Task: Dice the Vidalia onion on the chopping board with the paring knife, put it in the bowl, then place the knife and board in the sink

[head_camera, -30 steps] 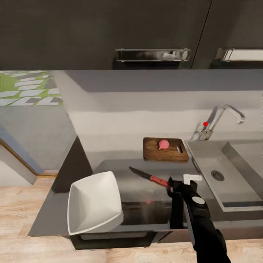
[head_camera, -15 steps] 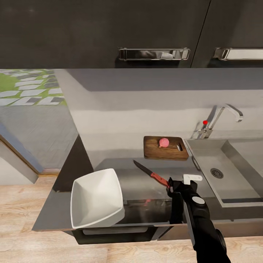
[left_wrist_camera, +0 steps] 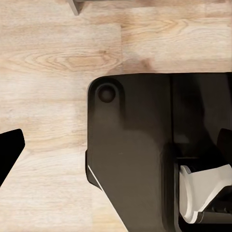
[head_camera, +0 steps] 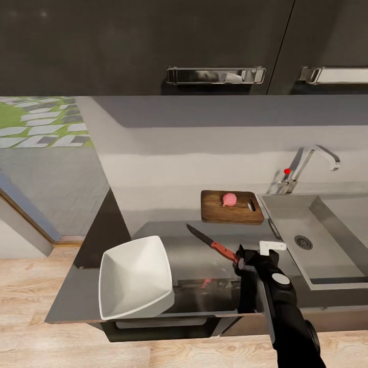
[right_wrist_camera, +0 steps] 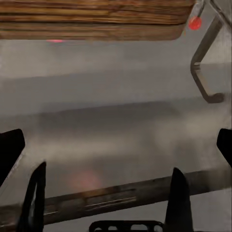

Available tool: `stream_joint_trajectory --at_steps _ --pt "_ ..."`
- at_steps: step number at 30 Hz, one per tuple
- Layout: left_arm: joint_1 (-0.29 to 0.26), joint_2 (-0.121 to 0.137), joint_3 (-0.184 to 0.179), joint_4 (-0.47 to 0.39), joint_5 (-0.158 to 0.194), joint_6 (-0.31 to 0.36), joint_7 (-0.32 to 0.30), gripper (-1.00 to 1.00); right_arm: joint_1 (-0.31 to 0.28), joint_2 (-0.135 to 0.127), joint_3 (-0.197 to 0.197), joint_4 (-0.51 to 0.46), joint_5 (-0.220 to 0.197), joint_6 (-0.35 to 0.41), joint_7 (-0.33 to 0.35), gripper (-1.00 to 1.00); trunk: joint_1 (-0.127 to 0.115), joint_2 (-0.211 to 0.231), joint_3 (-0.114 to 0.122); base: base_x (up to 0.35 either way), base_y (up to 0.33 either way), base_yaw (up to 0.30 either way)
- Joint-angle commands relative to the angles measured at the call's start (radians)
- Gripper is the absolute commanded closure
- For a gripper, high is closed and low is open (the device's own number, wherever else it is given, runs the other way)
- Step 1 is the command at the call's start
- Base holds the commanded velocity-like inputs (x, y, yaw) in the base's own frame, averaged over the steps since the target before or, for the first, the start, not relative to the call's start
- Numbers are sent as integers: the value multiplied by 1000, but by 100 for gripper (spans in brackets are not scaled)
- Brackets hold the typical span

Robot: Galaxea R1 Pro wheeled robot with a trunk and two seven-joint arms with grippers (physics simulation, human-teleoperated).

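The pink Vidalia onion (head_camera: 230, 199) sits on the wooden chopping board (head_camera: 232, 207) at the back of the counter, just left of the sink (head_camera: 286, 217). My right gripper (head_camera: 244, 257) is open at the red handle of the paring knife (head_camera: 214, 245). The knife's dark blade points away and left, on the glossy counter, which reflects a red spot beneath it. The white bowl (head_camera: 135, 276) stands at the counter's front left. The board's near edge (right_wrist_camera: 92, 21) and the faucet (right_wrist_camera: 203, 67) lie ahead in the right wrist view. One dark left finger (left_wrist_camera: 9, 152) hangs over the floor.
The faucet (head_camera: 309, 166) with a red dot rises behind the sink, whose drain (head_camera: 302, 242) shows. Dark upper cabinets (head_camera: 214, 75) hang overhead. A window opens at the left wall. The robot's dark base (left_wrist_camera: 130, 154) stands on the wood floor (left_wrist_camera: 58, 58).
The head camera shifted between one second and half a second ago, moving the whole picture. Since then my right gripper has edged slightly right; knife, onion, board and bowl stay put.
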Motion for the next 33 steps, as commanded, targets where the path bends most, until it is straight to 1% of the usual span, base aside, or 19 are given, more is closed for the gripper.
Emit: stream_joint_trajectory --at_steps 1,6,9,12,20,25,33 --pt "0 1 -5 -1 8 -2 5 -100 -1 1 -1 -22 7 6 2 -100 1 -2 -2 0 0 0" --pt "0 1 -4 -1 8 -2 5 -100 -1 3 4 -93 6 8 1 -100 1 -2 -2 0 0 0" --pt "0 1 -4 -1 8 -2 5 -100 -1 4 6 -117 6 10 2 -100 1 -2 -2 0 0 0" --pt "0 1 -4 2 8 -2 5 -100 -1 4 7 -124 6 12 10 -100 1 -2 -2 0 0 0" --pt "0 -6 -2 39 8 -3 4 -100 -1 4 8 -129 7 13 65 -100 1 -2 -2 -36 0 0" --pt "0 -7 -1 43 8 -3 4 -100 -1 4 8 -129 7 14 71 -100 1 -2 -2 -218 0 0" --pt "0 -7 1 62 8 -3 4 -100 -1 4 11 -128 6 14 72 -100 1 -2 -2 -46 0 0"
